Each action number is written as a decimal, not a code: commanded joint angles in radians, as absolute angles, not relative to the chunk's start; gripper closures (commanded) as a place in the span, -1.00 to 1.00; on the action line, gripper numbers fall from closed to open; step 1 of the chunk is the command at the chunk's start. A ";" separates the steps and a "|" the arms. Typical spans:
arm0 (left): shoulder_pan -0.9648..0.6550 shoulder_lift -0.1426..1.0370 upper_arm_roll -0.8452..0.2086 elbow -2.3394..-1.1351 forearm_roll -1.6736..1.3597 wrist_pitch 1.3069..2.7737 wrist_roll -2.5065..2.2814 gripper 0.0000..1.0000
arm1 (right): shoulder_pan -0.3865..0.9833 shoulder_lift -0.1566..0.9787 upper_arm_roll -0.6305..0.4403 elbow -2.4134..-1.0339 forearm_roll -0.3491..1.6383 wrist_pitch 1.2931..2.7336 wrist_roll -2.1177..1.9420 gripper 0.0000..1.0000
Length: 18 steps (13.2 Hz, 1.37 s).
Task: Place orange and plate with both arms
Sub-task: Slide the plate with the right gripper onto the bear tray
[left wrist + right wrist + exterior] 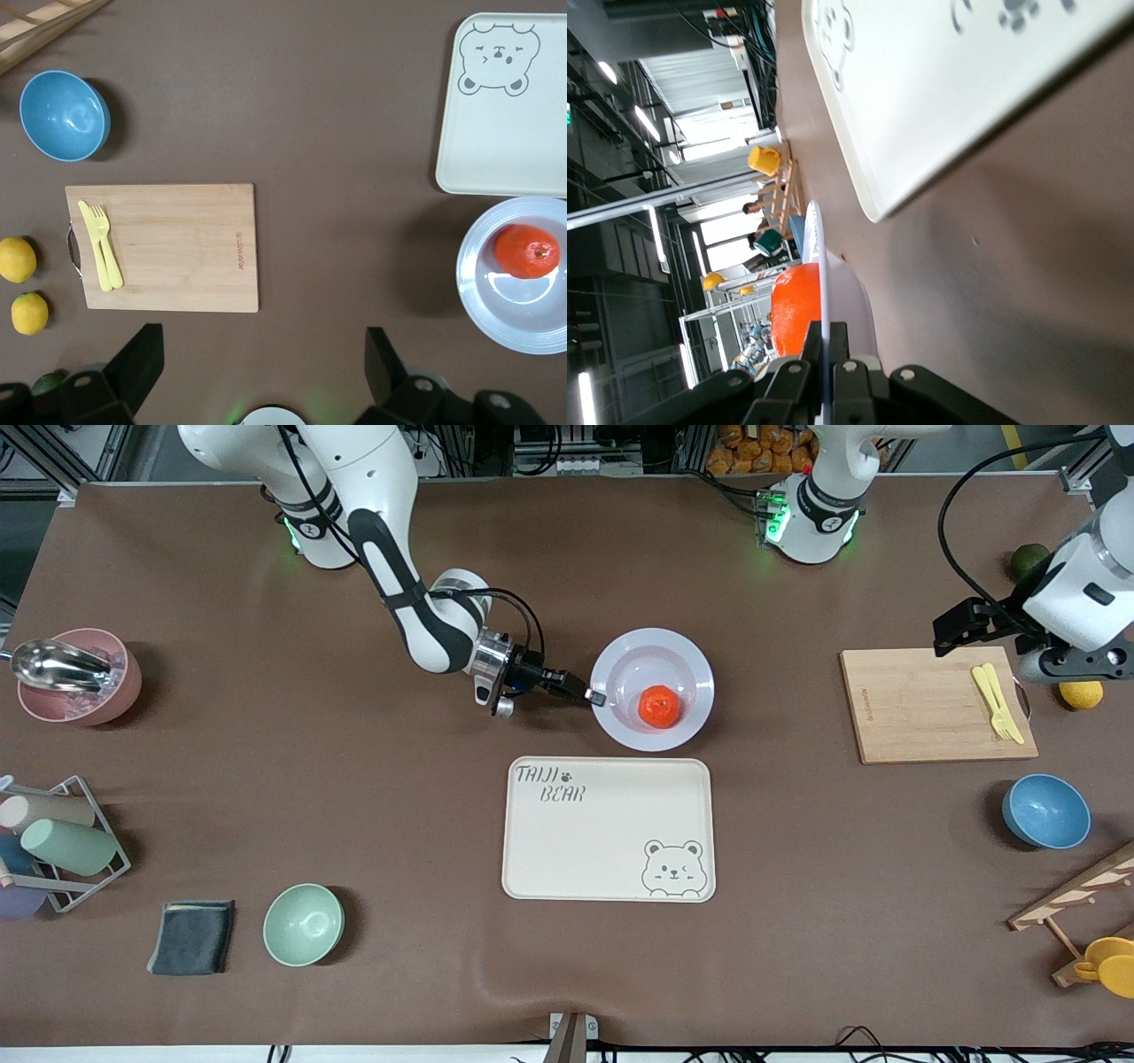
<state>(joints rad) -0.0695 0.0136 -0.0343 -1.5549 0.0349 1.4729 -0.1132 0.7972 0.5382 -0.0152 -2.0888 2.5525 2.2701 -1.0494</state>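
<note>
A robotics lab or test hall, staged with kitchenware; two white robot arms [390,540] bolted along a table [266,779] under a brown cloth; aluminium framing and loose cables [974,540] around the edges; the right wrist view shows a high industrial ceiling with strip lights [647,124] and metal racks.

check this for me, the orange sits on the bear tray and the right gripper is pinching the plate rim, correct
Not quite. The front view shows the orange in the plate, not on the bear tray. The right gripper is indeed shut on the plate's rim.
</note>
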 commanded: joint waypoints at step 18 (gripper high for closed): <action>-0.063 0.023 -0.046 -1.513 -0.005 1.496 -0.083 -1.00 | 0.598 0.862 -0.014 -1.603 2.542 2.528 -1.071 1.00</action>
